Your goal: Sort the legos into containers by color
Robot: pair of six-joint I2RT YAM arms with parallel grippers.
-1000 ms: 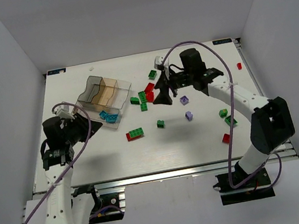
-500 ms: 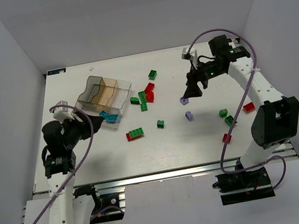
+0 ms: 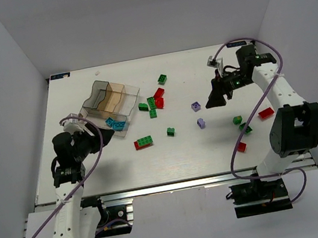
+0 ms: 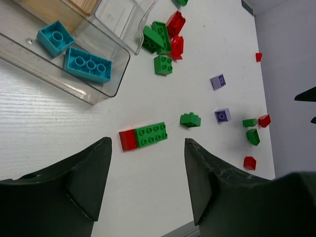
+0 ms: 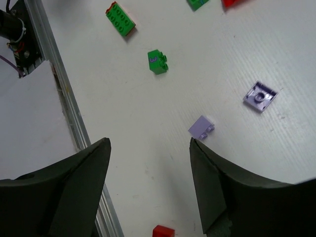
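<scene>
**Student:** Since the view one second back, what has moved?

**Instructor:** Right arm: swung away from the huddle of red and green studded plastic bricks (image 3: 156, 100) at mid-counter, out toward the right edge. The right gripper (image 3: 212, 101) now hangs above the white counter (image 3: 201, 154), jaws spread wide, nothing between them. The left gripper (image 3: 104, 137) has barely moved beside the tray. Its jaws have parted and are likewise empty.

**Student:** Where do the task's things lie?

**Instructor:** The clear plastic compartment tray (image 3: 131, 89) sits at far left. Two cyan studded bricks (image 4: 88, 64) rest in its nearest compartment, and no bricks show in the others. Two light purple bricks (image 3: 195, 106) lie apart from each other, just left of the right gripper. More red and green pieces are scattered by the right edge.

**Student:** What could go wrong from here?

**Instructor:** As a judgement: the joined red-and-green block (image 4: 143, 137), just ahead of the left gripper, carries two colours, so if dropped whole it would be missorted. The purple bricks are much smaller than the jaws, and an off-centre closing could flick one aside. The tray looks light, with the left gripper near its open end, so a careless reach could shove it.

**Student:** What stands in the way?

**Instructor:** A small green brick (image 3: 171, 131) sits between the joined block and the purple pair. The huddled bricks touch one another, which may hinder picking a single colour.
</scene>
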